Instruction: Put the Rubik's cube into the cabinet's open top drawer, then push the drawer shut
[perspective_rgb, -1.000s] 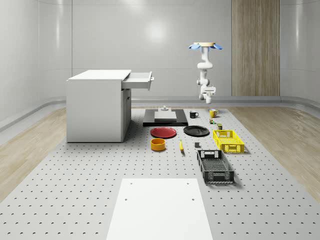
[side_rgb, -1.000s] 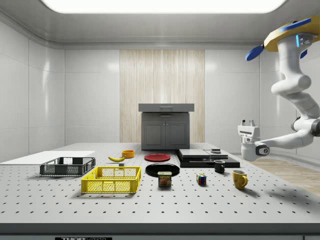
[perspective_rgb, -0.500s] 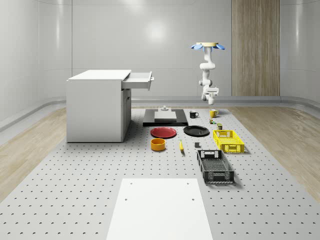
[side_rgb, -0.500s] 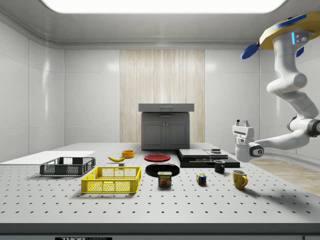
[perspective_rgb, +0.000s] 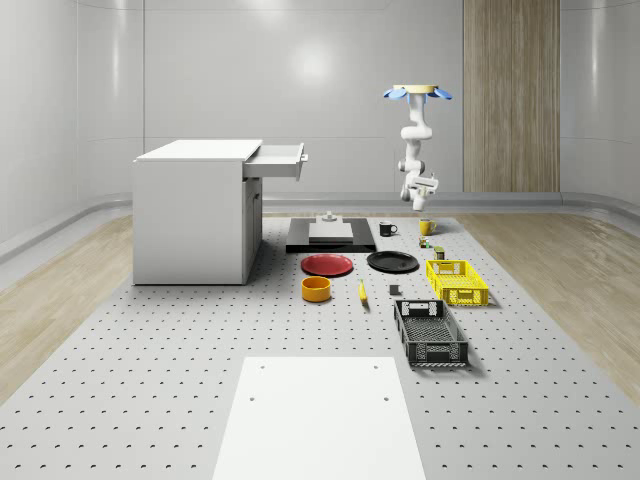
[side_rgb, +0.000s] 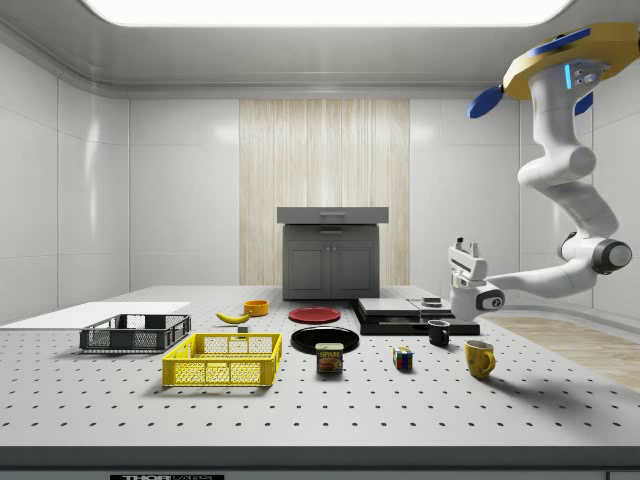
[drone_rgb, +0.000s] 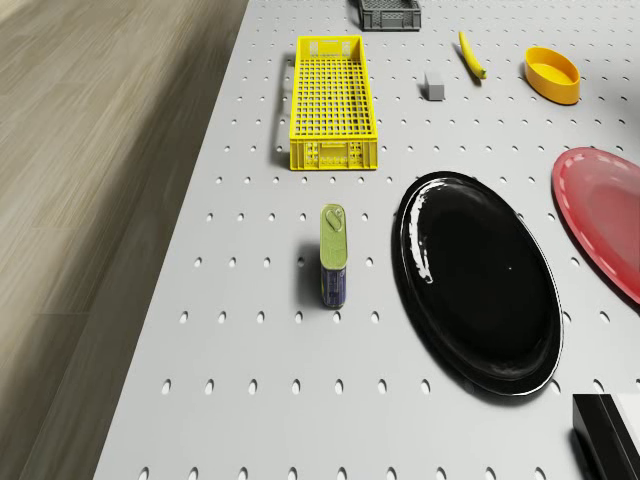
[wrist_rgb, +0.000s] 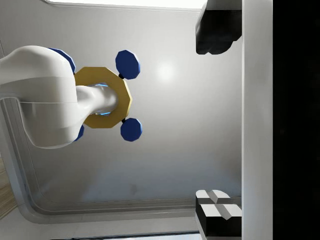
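The Rubik's cube sits on the table between a can and a black mug; in the whole-scene view the cube is a small speck at the far right. The drone hovers high over that end of the table. My gripper hangs on the bent arm, well above the cube and the mugs, with its fingers turned upward. In the wrist view the gripper is open and holds nothing, facing the drone and the ceiling. The cabinet stands at the far left, its top drawer pulled out.
A can, a black plate, a red plate and a yellow crate lie below the drone. A yellow mug and a black mug stand near the cube. A dark crate, an orange bowl and a banana lie nearer.
The drone has drifted toward the side view's left. The gripper went that way too, rose slightly and tilted. The objects on the table have not moved.
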